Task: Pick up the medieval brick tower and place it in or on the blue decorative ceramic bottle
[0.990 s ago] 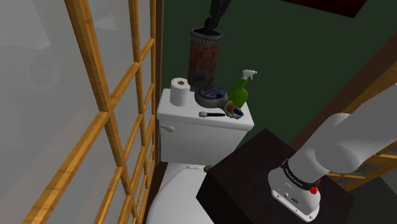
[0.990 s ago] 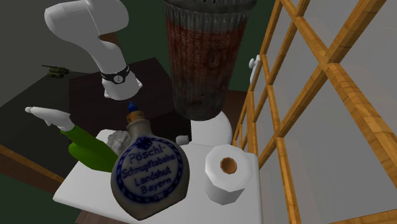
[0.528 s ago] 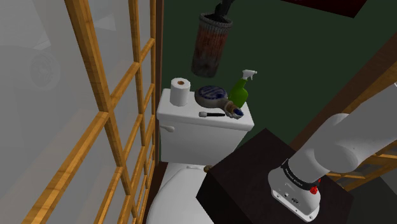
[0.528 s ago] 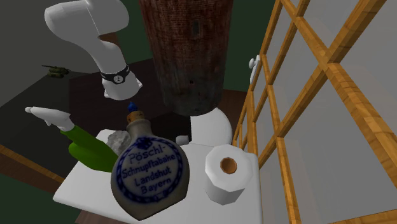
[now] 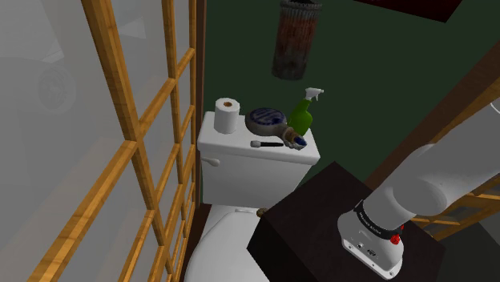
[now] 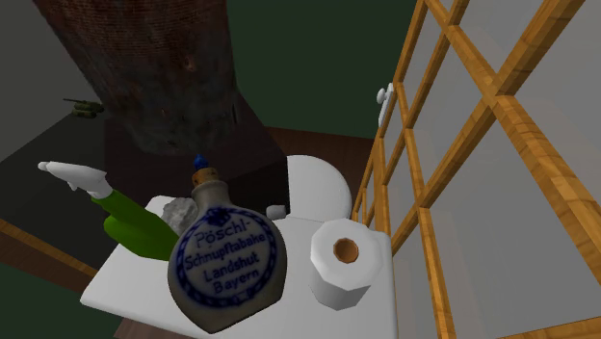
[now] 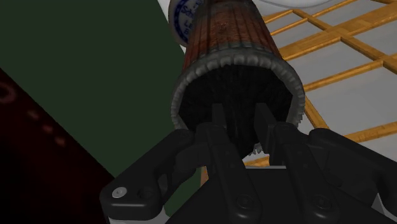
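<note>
The white toilet cistern [image 5: 232,152] carries the small things on its lid. High above it hangs the brick tower [image 5: 290,44], well apart from them, a little toward the shoulder view's right of the blue-and-grey flask bottle [image 5: 267,120]. I would bring the tower over the bottle's face, keep it upright, lower slowly, and release only when the base rests. The tower's long axis is almost vertical, base down, toothed top up. The bottle lies flat, round face up. The claw [image 7: 238,121] reaches into the tower's open top and grips its wall.
</note>
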You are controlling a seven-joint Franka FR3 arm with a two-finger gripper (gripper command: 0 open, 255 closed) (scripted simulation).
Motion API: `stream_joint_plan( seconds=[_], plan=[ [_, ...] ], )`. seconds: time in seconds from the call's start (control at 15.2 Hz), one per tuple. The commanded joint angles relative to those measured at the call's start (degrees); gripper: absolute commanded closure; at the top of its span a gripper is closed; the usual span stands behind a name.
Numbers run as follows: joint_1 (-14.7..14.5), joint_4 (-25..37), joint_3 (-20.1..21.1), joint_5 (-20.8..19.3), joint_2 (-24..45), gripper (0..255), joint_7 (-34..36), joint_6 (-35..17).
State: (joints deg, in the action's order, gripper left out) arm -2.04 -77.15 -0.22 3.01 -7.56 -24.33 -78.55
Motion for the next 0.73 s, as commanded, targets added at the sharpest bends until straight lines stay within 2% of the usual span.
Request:
stream_joint_plan(
  seconds=[0.0,0.07,0.66],
  plan=[
    [1.11,2.92,-1.64,0.26,0.81,255,-2.66,2.21],
    [1.39,4.05,-2.04,0.35,1.25,255,-3.28,2.94],
    [1.35,-9.92,-1.85,0.05,-4.11,255,-3.57,-5.66]
  ],
)
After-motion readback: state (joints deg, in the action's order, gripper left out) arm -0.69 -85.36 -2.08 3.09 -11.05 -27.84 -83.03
